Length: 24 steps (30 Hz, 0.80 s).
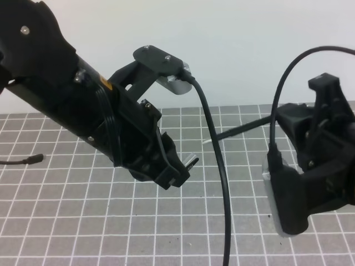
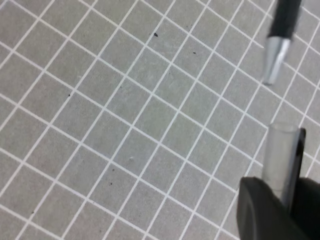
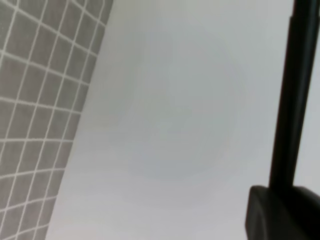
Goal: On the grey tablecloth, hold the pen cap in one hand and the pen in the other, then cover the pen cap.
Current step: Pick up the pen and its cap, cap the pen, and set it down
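Observation:
Over the grey tablecloth (image 1: 83, 221), my left gripper (image 1: 180, 170) is shut on the pen cap (image 1: 192, 160). In the left wrist view the pen cap (image 2: 281, 160) looks pale with a black clip and sticks up from between my fingers (image 2: 262, 210). The pen (image 2: 286, 20) comes in from the top right, and its silvery tip (image 2: 274, 62) points at the cap's open end with a small gap between. My right gripper (image 1: 289, 119) is shut on the pen (image 1: 244, 129), which reaches left toward the cap. In the right wrist view the pen's black shaft (image 3: 295, 90) rises from between my fingers.
A black cable (image 1: 219, 183) hangs from the left wrist camera and crosses in front of the pen. Another cable end (image 1: 30, 159) lies on the cloth at the far left. A white wall (image 1: 233, 44) stands behind the table.

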Available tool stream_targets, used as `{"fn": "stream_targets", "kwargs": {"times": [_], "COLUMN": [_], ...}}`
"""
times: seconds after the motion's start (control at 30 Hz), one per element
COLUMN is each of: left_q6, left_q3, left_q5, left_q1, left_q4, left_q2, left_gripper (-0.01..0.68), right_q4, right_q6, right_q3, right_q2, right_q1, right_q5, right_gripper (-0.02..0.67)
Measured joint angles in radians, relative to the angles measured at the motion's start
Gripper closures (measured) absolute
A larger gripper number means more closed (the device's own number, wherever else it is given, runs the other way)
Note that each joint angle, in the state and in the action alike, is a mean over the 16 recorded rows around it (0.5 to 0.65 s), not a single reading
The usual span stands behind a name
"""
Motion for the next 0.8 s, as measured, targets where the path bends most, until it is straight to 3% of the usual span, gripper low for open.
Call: {"fn": "stream_targets", "kwargs": {"times": [0.37, 0.8], "left_q6": [-0.001, -0.003], "left_q3": [0.000, 0.000], "left_q5": [0.000, 0.001], "left_q1": [0.000, 0.000], "left_q4": [0.002, 0.008], "left_q2": [0.000, -0.001], "left_gripper": [0.591, 0.591], "right_q4": [-0.035, 0.031], "right_q6": [0.018, -0.099], "right_q3": [0.000, 0.000], "right_q2": [-0.008, -0.008], "right_q1": [0.000, 0.000], "right_q5": [-0.033, -0.058], "right_gripper": [0.648, 0.652]}}
